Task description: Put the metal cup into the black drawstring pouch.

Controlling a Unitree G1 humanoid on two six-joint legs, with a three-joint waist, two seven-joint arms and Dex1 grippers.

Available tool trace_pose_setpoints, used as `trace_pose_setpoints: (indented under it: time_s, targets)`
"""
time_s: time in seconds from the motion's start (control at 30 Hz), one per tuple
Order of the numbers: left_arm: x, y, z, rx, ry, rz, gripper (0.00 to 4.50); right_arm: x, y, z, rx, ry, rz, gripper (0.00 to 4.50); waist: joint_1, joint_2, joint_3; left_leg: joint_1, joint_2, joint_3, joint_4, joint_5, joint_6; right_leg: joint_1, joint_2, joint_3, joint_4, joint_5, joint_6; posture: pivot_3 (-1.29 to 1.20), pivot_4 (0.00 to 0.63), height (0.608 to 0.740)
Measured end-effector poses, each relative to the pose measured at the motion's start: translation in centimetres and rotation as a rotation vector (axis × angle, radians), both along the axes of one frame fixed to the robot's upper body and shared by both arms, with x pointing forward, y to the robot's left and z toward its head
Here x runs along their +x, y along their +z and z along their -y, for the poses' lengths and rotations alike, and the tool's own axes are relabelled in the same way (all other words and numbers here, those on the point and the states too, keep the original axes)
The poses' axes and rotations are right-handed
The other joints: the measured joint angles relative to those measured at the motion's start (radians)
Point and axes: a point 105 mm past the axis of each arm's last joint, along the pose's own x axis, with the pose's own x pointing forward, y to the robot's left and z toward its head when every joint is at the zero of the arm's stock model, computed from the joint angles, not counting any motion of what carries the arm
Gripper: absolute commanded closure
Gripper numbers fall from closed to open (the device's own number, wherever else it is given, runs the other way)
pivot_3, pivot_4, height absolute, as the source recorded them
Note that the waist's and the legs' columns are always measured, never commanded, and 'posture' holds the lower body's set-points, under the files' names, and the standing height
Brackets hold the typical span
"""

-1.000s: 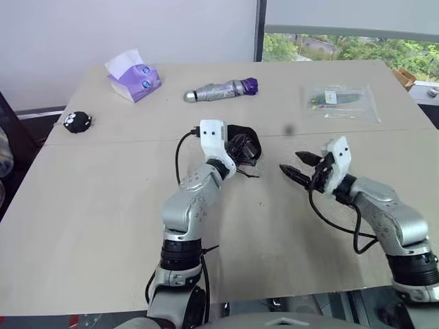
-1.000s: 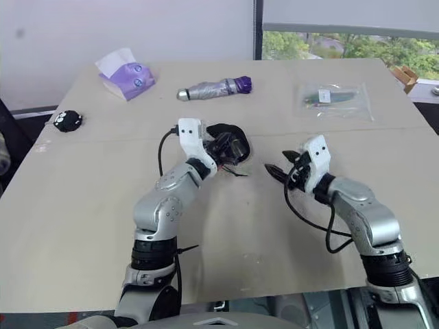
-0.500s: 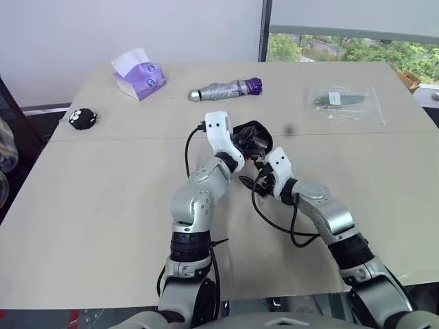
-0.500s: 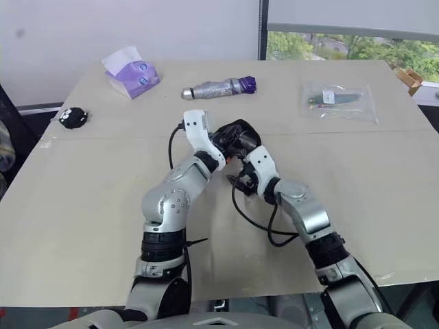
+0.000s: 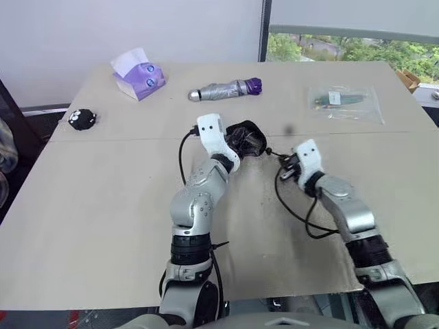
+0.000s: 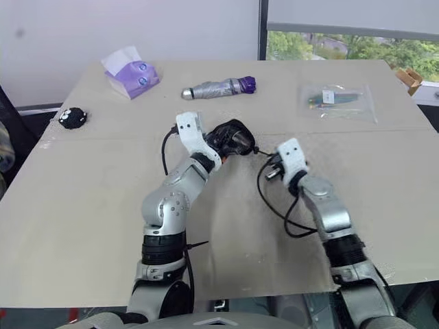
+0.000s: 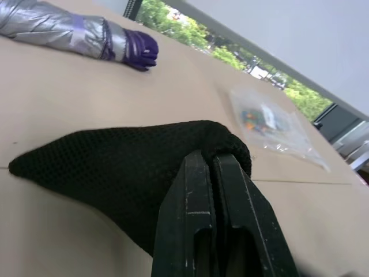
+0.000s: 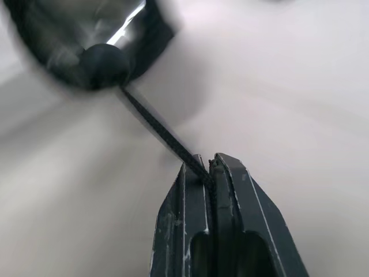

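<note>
Pale beige table [image 5: 103,226] with a seam across the middle, white wall behind, window with green trees past the far right corner. Near the far left corner: purple tissue pack [image 5: 138,75]. Far edge, middle: folded silver umbrella [image 5: 223,89] with purple end. Far right: clear plastic bag [image 5: 343,101] with small items. Left edge: small black round white-dotted object [image 5: 81,118].

Black drawstring pouch [image 5: 245,138] sits at table centre on the seam. Left pincer [image 7: 210,167] pressed together, pinching the pouch fabric at its rim. Right pincer [image 8: 209,164] pressed together on the thin black cord [image 8: 161,134], which runs taut from the pouch to it across the table.

Right wrist view shows a round cord bead [image 8: 104,64] at the pouch mouth and a shiny glint inside, likely the metal cup [image 8: 128,26], blurred. Head views don't resolve the cup. Left wrist view shows mesh texture on the pouch.

Half a second ago the right pincer was right at the pouch mouth; now it is off to the pouch's right with the cord stretched. A second ago it was spread and apart from the pouch. Left pincer's hold is unchanged.
</note>
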Motion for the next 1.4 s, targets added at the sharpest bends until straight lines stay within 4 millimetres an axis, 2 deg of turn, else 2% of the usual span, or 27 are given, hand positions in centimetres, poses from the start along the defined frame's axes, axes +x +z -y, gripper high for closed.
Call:
trace_pose_setpoints:
  time_s: [0.03, 0.07, 0.13, 0.2, 0.27, 0.3, 0.37, 0.43, 0.53, 0.57, 0.63, 0.67, 0.73, 0.8, 0.87, 0.93, 1.07, 1.17, 1.27, 1.3, 1.33, 1.4]
  targets:
    - [-0.2, 0.1, 0.4, 0.011, -0.031, 0.023, 4.50, 0.3, 1.7, 0.6, -0.036, -0.003, 0.052, 4.47, -0.003, 0.000, 0.000, 0.000, 0.000, 0.000, 0.000, 0.000, 0.000, 0.000, 0.000, 0.000, 0.000, 0.000, 0.000, 0.00, 0.150, 0.740]
    - [-0.4, 0.2, 0.6, 0.010, -0.049, 0.037, 4.22, 0.5, 2.6, 0.9, -0.047, -0.008, 0.078, 4.49, -0.004, 0.000, 0.000, 0.000, 0.000, 0.001, 0.000, 0.000, 0.000, -0.001, 0.000, 0.001, 0.000, 0.000, 0.000, 0.00, 0.150, 0.740]
    - [-1.3, 0.4, 1.5, 0.011, -0.142, 0.096, 3.63, 1.1, 6.8, 1.4, -0.064, -0.005, 0.195, 4.50, -0.007, 0.001, 0.001, 0.001, 0.001, 0.001, -0.001, 0.000, 0.000, -0.001, 0.001, 0.001, 0.001, 0.000, 0.000, 0.00, 0.150, 0.740]
    - [-2.0, 0.6, 2.2, 0.035, -0.211, 0.147, 2.74, 0.8, 11.0, 1.0, -0.054, 0.028, 0.316, 4.50, -0.005, 0.001, 0.000, 0.001, 0.002, 0.000, -0.001, 0.000, 0.000, -0.001, 0.003, 0.000, 0.001, 0.000, 0.000, 0.00, 0.150, 0.740]
    - [-2.3, 1.0, 2.6, 0.090, -0.228, 0.202, 1.75, 0.2, 12.5, 0.0, -0.055, 0.088, 0.365, 4.50, -0.002, 0.000, 0.000, 0.001, 0.002, 0.000, -0.002, 0.000, 0.000, -0.001, 0.003, -0.002, 0.001, 0.000, 0.000, 0.00, 0.150, 0.740]
    - [-2.4, 1.2, 2.8, 0.141, -0.234, 0.244, 1.35, -0.1, 12.5, -0.6, -0.065, 0.129, 0.365, 4.50, 0.000, 0.000, 0.000, 0.001, 0.002, 0.000, -0.002, 0.000, 0.000, -0.001, 0.003, -0.002, 0.001, 0.000, 0.000, 0.00, 0.150, 0.740]
    - [-2.9, 2.6, 3.2, 0.199, -0.282, 0.362, 0.12, -0.5, 11.5, -2.0, -0.093, 0.201, 0.316, 4.50, 0.000, 0.001, 0.000, 0.000, 0.002, 0.001, -0.002, 0.000, 0.000, -0.001, 0.002, -0.001, 0.001, 0.000, 0.000, 0.00, 0.150, 0.740]
    - [-3.0, 3.3, 3.4, 0.221, -0.295, 0.408, 0.12, -0.6, 11.5, -2.3, -0.092, 0.217, 0.307, 4.50, 0.000, 0.001, 0.000, 0.000, 0.001, 0.001, -0.001, 0.000, 0.000, -0.001, 0.000, 0.000, 0.000, 0.000, 0.000, 0.00, 0.150, 0.740]
    - [-2.6, 4.8, 3.7, 0.394, -0.277, 0.570, 0.12, -1.9, 12.2, -3.8, -0.090, 0.296, 0.325, 4.50, 0.000, 0.001, 0.001, 0.000, 0.000, 0.001, -0.001, 0.000, 0.000, -0.001, 0.000, 0.000, -0.001, 0.000, 0.000, 0.00, 0.150, 0.740]
    - [-2.5, 5.1, 3.8, 0.428, -0.266, 0.610, 0.12, -2.0, 12.4, -3.6, -0.095, 0.293, 0.331, 4.50, 0.003, 0.001, 0.000, 0.000, 0.000, 0.001, -0.001, 0.000, 0.000, -0.001, 0.000, 0.000, -0.001, 0.000, 0.000, 0.00, 0.150, 0.740]
    - [-2.2, 5.2, 3.9, 0.457, -0.251, 0.639, 0.12, -2.2, 12.6, -3.7, -0.093, 0.302, 0.335, 4.50, 0.005, 0.001, 0.001, 0.000, 0.000, 0.001, -0.001, 0.000, 0.000, -0.001, 0.000, 0.000, -0.001, 0.000, 0.000, 0.00, 0.150, 0.740]
    - [-1.8, 5.0, 4.0, 0.474, -0.243, 0.640, 0.12, -2.8, 12.6, -4.7, -0.082, 0.352, 0.335, 4.50, 0.004, 0.001, 0.001, 0.000, 0.001, 0.001, -0.001, 0.000, 0.000, -0.001, 0.000, 0.000, -0.001, 0.000, 0.000, 0.00, 0.150, 0.740]
    - [-1.7, 4.7, 4.5, 0.468, -0.252, 0.641, 0.12, -3.2, 12.4, -5.4, -0.077, 0.383, 0.324, 4.50, 0.001, 0.001, 0.001, 0.000, 0.001, 0.001, -0.001, 0.000, 0.000, -0.001, 0.000, 0.000, -0.001, 0.000, 0.000, 0.00, 0.150, 0.740]
    - [-1.7, 4.5, 4.5, 0.467, -0.256, 0.639, 0.12, -3.2, 12.3, -5.4, -0.078, 0.385, 0.319, 4.50, 0.001, 0.001, 0.001, -0.001, 0.001, 0.001, -0.001, 0.000, 0.000, -0.001, 0.000, -0.001, -0.001, 0.000, 0.000, 0.00, 0.150, 0.740]
    - [-1.7, 4.6, 4.5, 0.461, -0.260, 0.643, 0.68, -3.2, 12.3, -5.5, -0.078, 0.389, 0.318, 4.50, 0.001, 0.001, 0.001, -0.001, 0.001, 0.001, -0.001, 0.000, 0.000, -0.001, 0.000, -0.001, -0.001, 0.000, 0.000, 0.00, 0.150, 0.740]
    - [-1.8, 4.6, 4.7, 0.454, -0.271, 0.645, 1.06, -3.2, 12.5, -5.6, -0.075, 0.394, 0.322, 4.50, 0.001, 0.001, 0.001, -0.001, 0.001, 0.001, -0.001, 0.000, 0.000, -0.001, 0.000, -0.001, -0.001, 0.000, 0.000, 0.00, 0.150, 0.740]
    - [-2.0, 4.6, 4.9, 0.440, -0.294, 0.647, 3.08, -3.3, 13.0, -5.8, -0.075, 0.401, 0.337, 4.50, 0.000, 0.001, 0.001, -0.001, 0.001, 0.001, -0.001, 0.000, 0.000, -0.001, 0.000, -0.001, -0.001, 0.000, 0.000, 0.00, 0.150, 0.740]
    - [-2.1, 4.3, 4.9, 0.439, -0.307, 0.637, 4.34, -3.3, 13.2, -5.8, -0.076, 0.403, 0.347, 4.50, 0.000, 0.001, 0.001, -0.001, 0.001, 0.001, -0.001, 0.000, 0.000, -0.001, 0.000, -0.001, -0.001, 0.000, 0.000, 0.00, 0.150, 0.740]
    - [-2.1, 3.5, 4.8, 0.439, -0.319, 0.608, 4.43, -3.3, 13.7, -5.8, -0.074, 0.396, 0.377, 4.50, 0.000, 0.001, 0.001, -0.001, 0.001, 0.001, -0.001, 0.000, 0.000, -0.001, 0.000, -0.001, -0.001, 0.000, 0.000, 0.00, 0.150, 0.740]
    - [-2.1, 3.2, 4.8, 0.442, -0.323, 0.599, 4.43, -2.8, 14.4, -5.6, -0.059, 0.367, 0.412, 4.50, -0.001, 0.001, 0.001, 0.000, 0.001, 0.001, -0.001, 0.000, 0.000, -0.001, 0.000, -0.001, 0.000, 0.000, 0.000, 0.00, 0.150, 0.740]
    - [-2.1, 3.1, 4.8, 0.446, -0.325, 0.593, 4.43, -2.3, 15.5, -5.3, -0.039, 0.323, 0.456, 4.50, -0.002, 0.001, 0.001, 0.000, 0.001, 0.001, -0.001, 0.000, 0.000, -0.002, 0.000, 0.000, 0.000, 0.000, 0.000, 0.00, 0.150, 0.740]
    - [-1.8, 2.5, 4.8, 0.455, -0.323, 0.573, 4.43, -1.0, 19.1, -3.7, 0.020, 0.181, 0.608, 4.50, -0.002, 0.001, 0.001, 0.000, 0.001, 0.002, -0.001, 0.000, 0.000, -0.002, 0.000, 0.000, 0.001, 0.000, 0.000, 0.00, 0.150, 0.740]
